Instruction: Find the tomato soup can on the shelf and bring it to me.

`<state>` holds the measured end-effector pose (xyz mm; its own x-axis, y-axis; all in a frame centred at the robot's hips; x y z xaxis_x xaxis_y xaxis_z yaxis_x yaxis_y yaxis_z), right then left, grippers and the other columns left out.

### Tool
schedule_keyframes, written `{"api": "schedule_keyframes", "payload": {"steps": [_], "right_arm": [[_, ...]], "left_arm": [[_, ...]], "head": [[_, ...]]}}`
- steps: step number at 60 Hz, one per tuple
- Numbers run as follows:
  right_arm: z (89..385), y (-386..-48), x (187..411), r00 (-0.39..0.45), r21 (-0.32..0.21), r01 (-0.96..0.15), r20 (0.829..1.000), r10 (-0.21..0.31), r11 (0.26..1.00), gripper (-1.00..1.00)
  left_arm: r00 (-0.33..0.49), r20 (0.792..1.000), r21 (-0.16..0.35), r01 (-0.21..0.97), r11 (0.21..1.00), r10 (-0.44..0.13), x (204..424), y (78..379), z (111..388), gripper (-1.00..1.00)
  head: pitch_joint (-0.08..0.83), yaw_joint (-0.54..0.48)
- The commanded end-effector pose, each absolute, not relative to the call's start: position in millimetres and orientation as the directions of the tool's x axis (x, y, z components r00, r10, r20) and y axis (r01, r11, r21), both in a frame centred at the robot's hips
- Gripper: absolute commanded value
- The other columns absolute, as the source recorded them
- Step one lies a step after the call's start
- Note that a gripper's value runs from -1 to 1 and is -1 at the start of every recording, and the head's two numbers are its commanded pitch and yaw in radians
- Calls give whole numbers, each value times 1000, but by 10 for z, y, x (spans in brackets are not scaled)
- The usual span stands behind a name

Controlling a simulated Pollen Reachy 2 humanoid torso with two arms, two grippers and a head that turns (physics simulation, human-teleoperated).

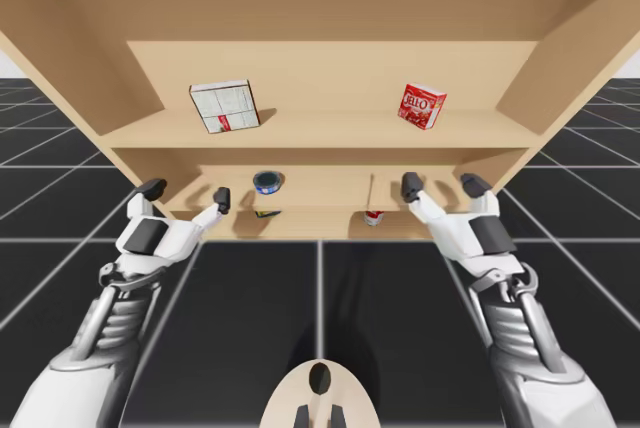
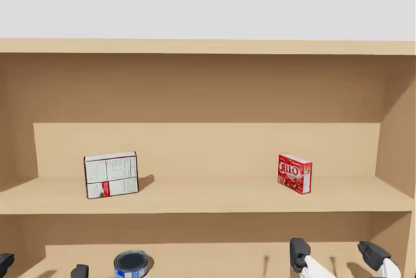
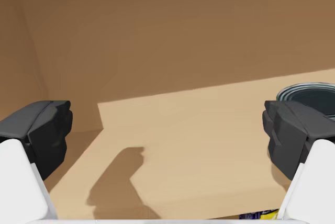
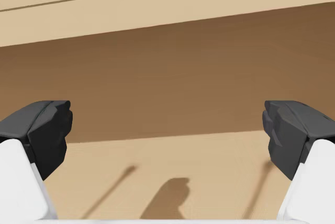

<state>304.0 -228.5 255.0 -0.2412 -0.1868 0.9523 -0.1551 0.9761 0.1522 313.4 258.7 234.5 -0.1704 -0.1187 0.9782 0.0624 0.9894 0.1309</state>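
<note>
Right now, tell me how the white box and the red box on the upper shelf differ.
The white box is larger than the red box. The white box is mostly white with a red corner patch; the red box is mainly red. The white box stands left, the red box right. Both stand upright on the upper shelf.

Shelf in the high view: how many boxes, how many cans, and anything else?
Boxes: 2, white box and red box, both on the upper board.
Cans: 2, blue can on the lower board, red and white can mostly hidden at its front edge.
Kind unclear: 1, dark and yellow thing, mostly hidden.
Total: 5
</note>
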Motion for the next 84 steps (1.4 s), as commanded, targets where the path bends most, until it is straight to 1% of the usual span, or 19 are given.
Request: {"api": "schedule_keyframes", "payload": {"steps": [1, 5, 7, 10, 14, 24, 31, 41, 55, 59, 65, 67, 69, 71, 73, 75, 77, 79, 84], "right_arm": [[2522, -2224, 3005, -267, 207, -141, 934, -238, 968, -1000], [2545, -2233, 2992, -292, 199, -146, 927, -234, 969, -1000], [2545, -2243, 3007, -299, 183, -145, 929, -220, 972, -1000], [2532, -2251, 3031, -280, 195, -150, 932, -231, 969, -1000], [2512, -2258, 3058, -276, 204, -141, 932, -236, 969, -1000], [2489, -2239, 3079, -282, 161, -141, 939, -195, 977, -1000], [2472, -2225, 3088, -274, 151, -138, 944, -184, 979, -1000], [2451, -2196, 3095, -274, 126, -127, 949, -156, 984, -1000], [2430, -2143, 3084, -250, 124, -141, 955, -157, 982, -1000], [2468, -2128, 2998, -256, 112, -128, 956, -142, 985, -1000], [2556, -2113, 2839, -253, 109, -153, 956, -146, 982, -1000], [2591, -2090, 2755, -261, 98, -151, 956, -135, 984, -1000], [2612, -2058, 2681, -261, 111, -160, 954, -150, 981, -1000], [2635, -2035, 2605, -256, 100, -190, 955, -148, 977, -1000], [2648, -1995, 2518, -261, 101, -182, 954, -147, 978, -1000], [2639, -1967, 2410, -251, 83, -203, 959, -133, 976, -1000], [2618, -1947, 2362, -246, 100, -215, 957, -153, 971, -1000], [2586, -1937, 2275, -226, 77, -249, 965, -136, 965, -1000], [2473, -1929, 2140, -173, 83, -284, 975, -136, 955, -1000]], "left_arm": [[-170, 978, 133, 54, 990, -123, 3138, 2590, 2344, -1000], [-168, 978, 134, 49, 990, -124, 3141, 2592, 2344, -1000], [-168, 978, 133, 46, 990, -124, 3142, 2596, 2345, -1000], [-168, 978, 132, 41, 990, -124, 3142, 2601, 2348, -1000], [-173, 977, 133, 37, 990, -125, 3139, 2605, 2352, -1000], [-179, 975, 135, 30, 990, -128, 3142, 2610, 2357, -1000], [-180, 975, 139, 30, 990, -131, 3142, 2611, 2354, -1000], [-183, 973, 147, 35, 989, -138, 3141, 2611, 2348, -1000], [-195, 972, 144, 47, 989, -132, 3130, 2604, 2359, -1000], [-200, 971, 142, 50, 989, -129, 3126, 2601, 2361, -1000], [-202, 972, 137, 48, 989, -125, 3124, 2610, 2367, -1000], [-203, 972, 135, 47, 990, -123, 3123, 2615, 2370, -1000], [-202, 972, 133, 46, 990, -122, 3124, 2616, 2370, -1000], [-202, 972, 132, 46, 990, -121, 3122, 2620, 2371, -1000], [-203, 972, 132, 46, 990, -120, 3121, 2622, 2372, -1000], [-204, 972, 131, 45, 990, -119, 3122, 2625, 2375, -1000], [-204, 972, 129, 44, 991, -117, 3122, 2629, 2378, -1000], [-204, 972, 127, 43, 991, -115, 3120, 2635, 2381, -1000], [-204, 972, 124, 43, 991, -113, 3119, 2645, 2382, -1000]], "head": [[5, -27], [19, -31], [38, -34], [67, -34], [119, -32], [264, -26], [350, -38], [454, -111], [541, -192], [548, -202], [553, -206], [556, -204], [555, -204], [555, -202], [554, -202], [554, -202], [555, -202], [556, -202], [560, -202]]}}
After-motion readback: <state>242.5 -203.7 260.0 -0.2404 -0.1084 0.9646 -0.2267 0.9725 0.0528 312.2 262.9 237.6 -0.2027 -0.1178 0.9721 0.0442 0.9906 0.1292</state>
